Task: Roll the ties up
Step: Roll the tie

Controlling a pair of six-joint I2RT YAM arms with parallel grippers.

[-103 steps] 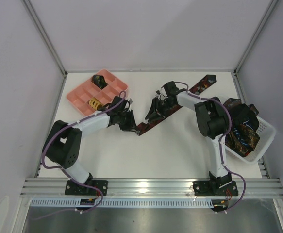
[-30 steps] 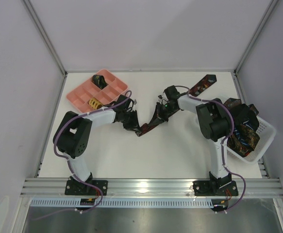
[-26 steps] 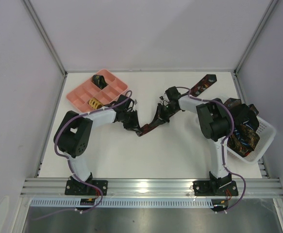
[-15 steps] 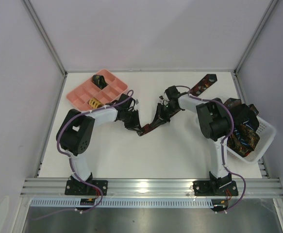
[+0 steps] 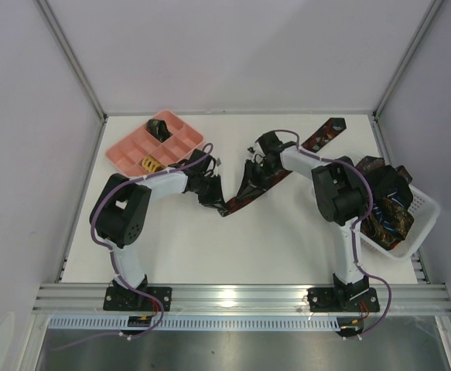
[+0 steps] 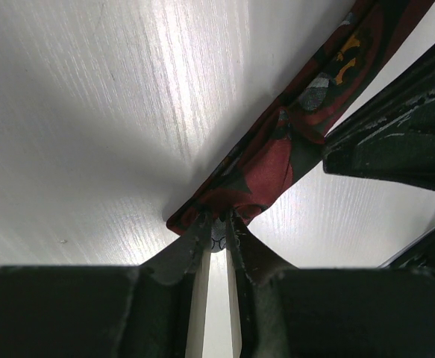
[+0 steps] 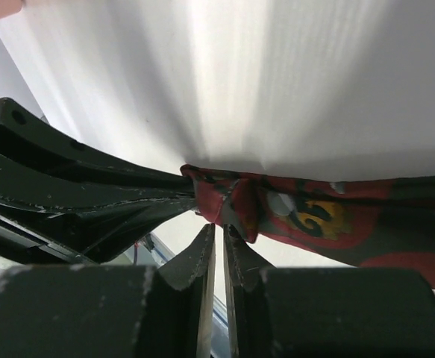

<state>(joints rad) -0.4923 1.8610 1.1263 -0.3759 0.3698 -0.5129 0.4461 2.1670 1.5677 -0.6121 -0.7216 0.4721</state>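
White table with faint wood grain and soft glare, pale lilac-grey back wall, matching side walls, slanting aluminium frame posts at its far corners, ribbed aluminium rail along its near edge, brushed steel sheet below.

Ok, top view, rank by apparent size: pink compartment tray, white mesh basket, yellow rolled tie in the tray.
Largest: white mesh basket, partly behind the right arm, then pink plastic compartment tray.
Smallest by far: yellow-patterned rolled tie in the tray.
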